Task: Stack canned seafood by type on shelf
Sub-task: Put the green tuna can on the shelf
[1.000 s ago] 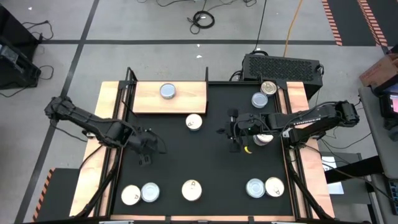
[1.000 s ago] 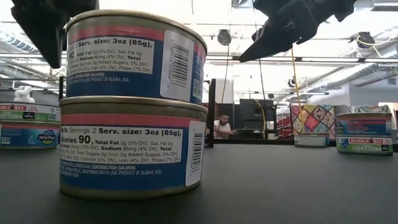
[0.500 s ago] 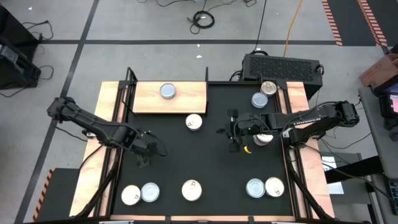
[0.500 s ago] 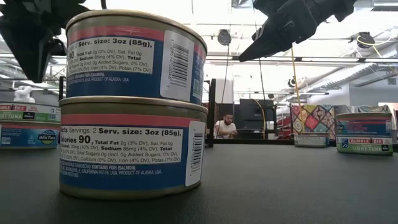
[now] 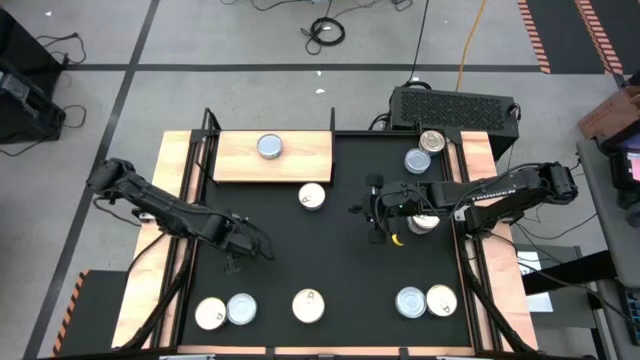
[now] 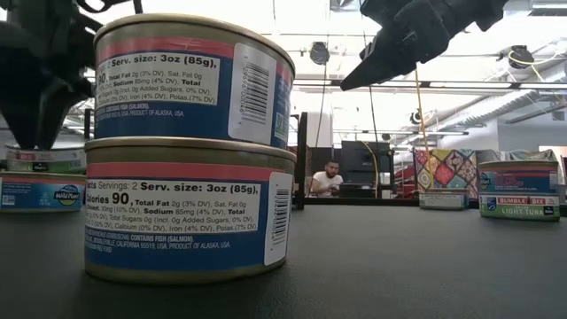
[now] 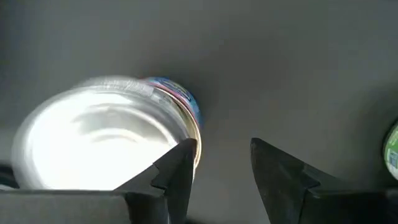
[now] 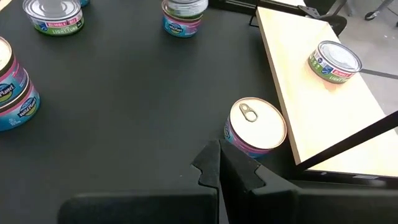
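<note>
High view: we saw flat round tins scattered over a matte black mat (image 5: 330,260), with the light wooden shelf (image 5: 300,158) lying flat at its far left corner. One silvery can (image 5: 270,147) sat on the shelf's smooth pale surface, and a cream-topped can (image 5: 312,197) with a pull tab stood on the mat just off the shelf's near edge. Along the near edge of the mat we counted a pair of cans (image 5: 225,311) at the left, a stack of two salmon cans (image 5: 308,305) in the middle, and another pair (image 5: 425,301) at the right. Two more tins (image 5: 425,150) sat near the far right corner.

The left gripper (image 5: 240,250) hung right by a silver-topped stack of cans between the cream-topped can and the near-left pair; in its wrist view its dark fingers (image 7: 177,174) stood slightly apart, holding nothing, with a shiny can top (image 7: 99,143) just beside one of them. The right gripper (image 5: 375,212) hovered right of centre with its fingers pressed together and empty. The middle of the mat lay open between the two arms.

In the low view, a person (image 6: 330,180) sat far behind the table under bright ceiling lights.
</note>
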Controlling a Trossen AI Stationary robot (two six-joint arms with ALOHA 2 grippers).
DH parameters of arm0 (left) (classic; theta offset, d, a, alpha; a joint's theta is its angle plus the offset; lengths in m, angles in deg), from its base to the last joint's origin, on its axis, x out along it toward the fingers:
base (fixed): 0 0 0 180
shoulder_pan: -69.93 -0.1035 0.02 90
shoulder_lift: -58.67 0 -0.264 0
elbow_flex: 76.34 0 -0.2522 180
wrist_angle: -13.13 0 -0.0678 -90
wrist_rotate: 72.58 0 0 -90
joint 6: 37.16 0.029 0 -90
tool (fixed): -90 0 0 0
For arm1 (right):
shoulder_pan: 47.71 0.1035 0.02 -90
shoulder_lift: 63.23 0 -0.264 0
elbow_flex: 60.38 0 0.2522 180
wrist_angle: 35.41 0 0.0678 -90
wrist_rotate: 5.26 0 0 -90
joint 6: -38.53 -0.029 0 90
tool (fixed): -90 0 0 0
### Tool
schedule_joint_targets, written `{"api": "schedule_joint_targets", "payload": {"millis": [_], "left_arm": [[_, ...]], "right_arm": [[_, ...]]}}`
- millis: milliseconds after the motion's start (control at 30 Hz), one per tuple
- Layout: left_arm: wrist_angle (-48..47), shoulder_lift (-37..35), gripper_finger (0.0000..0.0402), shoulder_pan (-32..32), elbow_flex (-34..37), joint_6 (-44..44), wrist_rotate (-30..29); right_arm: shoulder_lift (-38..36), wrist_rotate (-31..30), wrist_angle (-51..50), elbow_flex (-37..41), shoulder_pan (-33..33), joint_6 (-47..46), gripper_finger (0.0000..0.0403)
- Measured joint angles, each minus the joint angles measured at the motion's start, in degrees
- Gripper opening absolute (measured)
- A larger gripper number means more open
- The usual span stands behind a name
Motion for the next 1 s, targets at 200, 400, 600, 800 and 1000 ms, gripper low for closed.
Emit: {"api": "schedule_joint_targets", "payload": {"millis": [200, 400, 600, 800, 1000], "left_arm": [[0.05, 1.88, 0.0164, -0.06, -0.11, 0.55, 1.3], [-2.69, 1.66, 0.0164, -0.03, -2.57, 1.76, 1.85], [-7.2, 0.78, 0.0164, 1.03, -6.14, 2.03, -9.65], [-5.44, 0.8, 0.0164, 1.3, -3.7, 9.29, -22.97], [0.16, 0.84, 0.0164, -6.7, -1.29, 14.46, -25.3]], "right_arm": [[0.0, 0.0, 0.11, 0.0, 0.01, -0.26, 0.0], [0.0, 0.02, 0.12, 0.0, 0.02, -0.39, 0.0], [0.0, 0.04, 0.11, 0.0, 0.02, -0.42, 0.0], [0.0, 0.07, 0.03, 0.0, 0.02, -0.31, 0.0], [-0.01, 0.09, -0.04, 0.0, 0.02, -0.37, 0.0]]}}
